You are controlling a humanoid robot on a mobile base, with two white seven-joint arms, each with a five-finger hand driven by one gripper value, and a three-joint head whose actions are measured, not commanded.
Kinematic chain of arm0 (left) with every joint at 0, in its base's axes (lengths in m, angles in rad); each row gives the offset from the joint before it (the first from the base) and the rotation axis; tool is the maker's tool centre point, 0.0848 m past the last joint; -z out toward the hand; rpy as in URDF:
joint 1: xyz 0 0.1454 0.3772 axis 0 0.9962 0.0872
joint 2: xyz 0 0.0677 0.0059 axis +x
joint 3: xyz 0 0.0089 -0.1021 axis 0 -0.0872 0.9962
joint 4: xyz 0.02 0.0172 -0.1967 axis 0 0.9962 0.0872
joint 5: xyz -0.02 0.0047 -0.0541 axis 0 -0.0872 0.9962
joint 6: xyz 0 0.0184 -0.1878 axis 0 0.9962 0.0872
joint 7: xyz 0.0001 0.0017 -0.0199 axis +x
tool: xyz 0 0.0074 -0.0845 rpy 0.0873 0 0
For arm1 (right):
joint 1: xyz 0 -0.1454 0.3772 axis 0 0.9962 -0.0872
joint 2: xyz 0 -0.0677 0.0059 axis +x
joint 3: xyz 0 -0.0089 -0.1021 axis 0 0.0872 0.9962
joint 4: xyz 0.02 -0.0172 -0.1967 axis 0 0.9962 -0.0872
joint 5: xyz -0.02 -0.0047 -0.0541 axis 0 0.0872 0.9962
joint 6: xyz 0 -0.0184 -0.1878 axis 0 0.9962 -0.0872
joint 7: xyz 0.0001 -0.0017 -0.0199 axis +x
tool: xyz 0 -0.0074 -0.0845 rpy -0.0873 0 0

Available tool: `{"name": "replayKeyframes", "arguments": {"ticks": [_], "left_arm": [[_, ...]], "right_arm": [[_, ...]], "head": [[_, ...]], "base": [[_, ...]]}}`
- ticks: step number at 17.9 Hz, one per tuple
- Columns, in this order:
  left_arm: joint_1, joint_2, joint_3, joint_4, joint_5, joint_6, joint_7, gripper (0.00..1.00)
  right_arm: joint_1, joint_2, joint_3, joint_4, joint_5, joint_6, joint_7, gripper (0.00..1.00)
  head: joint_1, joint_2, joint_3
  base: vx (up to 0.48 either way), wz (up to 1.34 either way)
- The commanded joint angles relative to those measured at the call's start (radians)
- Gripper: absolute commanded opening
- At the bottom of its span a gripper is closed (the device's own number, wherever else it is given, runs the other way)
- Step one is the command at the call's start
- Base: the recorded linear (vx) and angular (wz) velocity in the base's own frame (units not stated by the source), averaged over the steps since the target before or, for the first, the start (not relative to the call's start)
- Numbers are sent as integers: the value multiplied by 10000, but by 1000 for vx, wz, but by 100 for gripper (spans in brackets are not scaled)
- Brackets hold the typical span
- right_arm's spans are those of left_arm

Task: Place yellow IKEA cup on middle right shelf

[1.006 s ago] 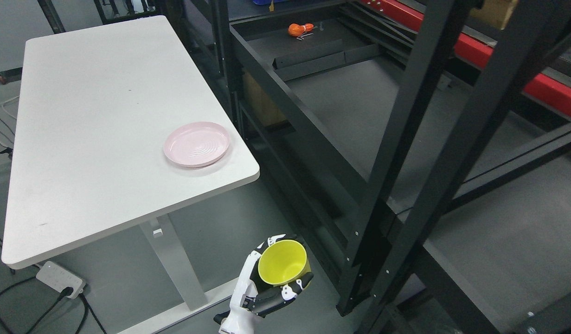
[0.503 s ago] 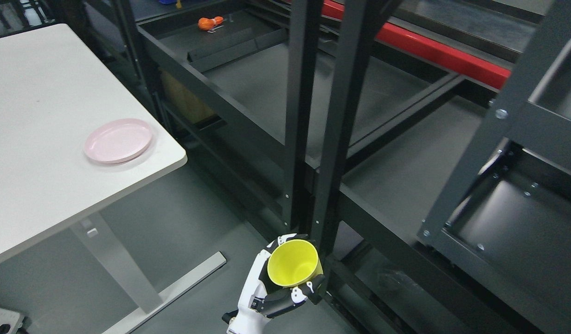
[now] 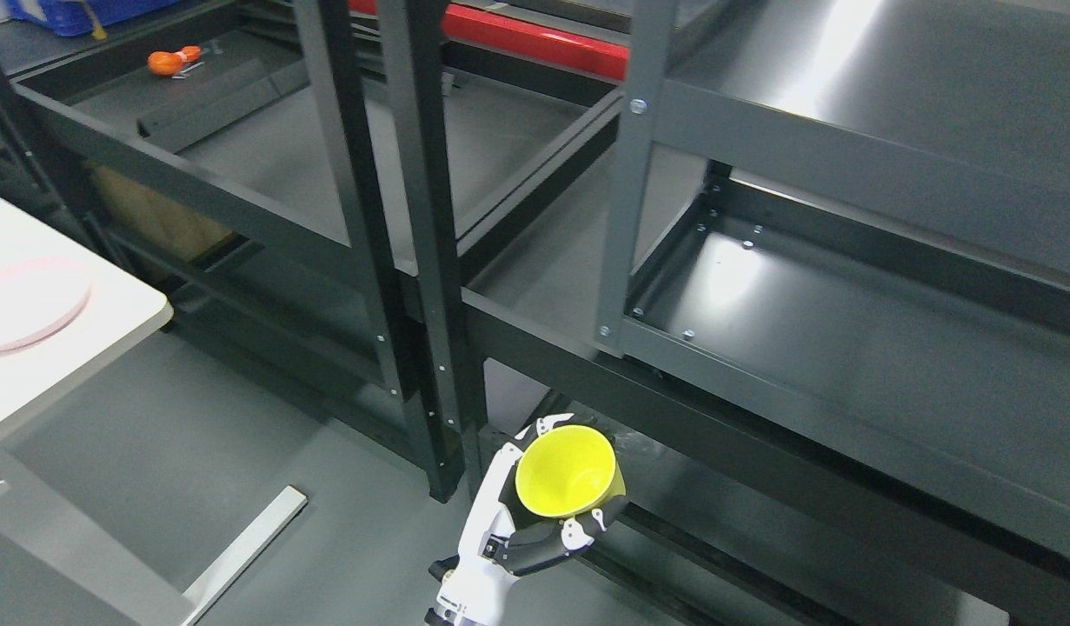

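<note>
1. Yellow plastic, plain inside and out: the yellow cup (image 3: pixel 568 471) shows no logo or lettering that can be read from the head view.
2. No writing can be made out on the other things in view either.
3. The cup sits in the robot's left hand (image 3: pixel 535 522), whose arm comes up from the bottom edge left of the middle.
4. White and black fingers (image 3: pixel 548 551) are curled round the cup's outer wall, one crossing below its rim and others showing behind it, so the hand is clamped on the cup.
5. The cup is tilted with its mouth towards the camera, and its inside is empty.
6. It hangs over the grey floor (image 3: pixel 152 452), just in front of the black rack's lower front edge, beside two black uprights (image 3: pixel 413 243).
7. Right of the uprights, a dark metal shelf (image 3: pixel 847 348) with a raised rim lies well above and right of the cup; its surface is bare.
8. On the far left shelf, near its back edge, lies a small orange object (image 3: pixel 173 61).
9. At the left edge, a white table corner (image 3: pixel 109 326) carries a pink plate (image 3: pixel 26 306), blurred and cut off by the frame.
10. A blue bin (image 3: pixel 74 10) shows at the top left corner; its contents cannot be told.
</note>
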Motion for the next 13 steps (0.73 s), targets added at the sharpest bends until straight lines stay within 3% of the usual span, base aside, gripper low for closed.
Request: {"name": "replayKeyframes", "arguments": {"ticks": [1,8,13], "left_arm": [[-1086,174,-205,-159,-15,-113,12,0],[-3556,174,423,-159,-61,116,12,0],[-5212,174,1556,-144,-198,1631,43,0]], "right_arm": [[108,-175,169,0,-246,3,-2149,99],[108,-175,169,0,-246,3,-2149,99],[108,-175,169,0,-246,3,-2149,99]], "head": [[0,0,0],[0,0,0],[0,-4,0]], "base": [[-202,-601],[-214,-683],[-154,-701]]}}
